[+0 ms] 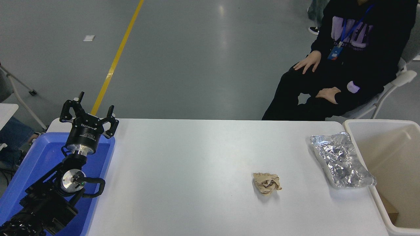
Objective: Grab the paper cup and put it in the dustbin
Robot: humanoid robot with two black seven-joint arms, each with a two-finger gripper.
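No paper cup shows anywhere in the head view; it is hidden or out of view. The dustbin (361, 126), a large cream-white bin with a thick rounded rim, stands at the table's right edge, its inside partly in sight. My left gripper (89, 113) is open and empty, parked above the blue tray at the table's left end. My right arm and its gripper are out of view.
A crumpled brown paper ball (266, 183) lies right of the table's middle. A crumpled foil tray (341, 160) lies beside the bin. A blue plastic tray (42, 160) sits at the left under my arm. A person in black (344, 65) sits beyond the far right edge.
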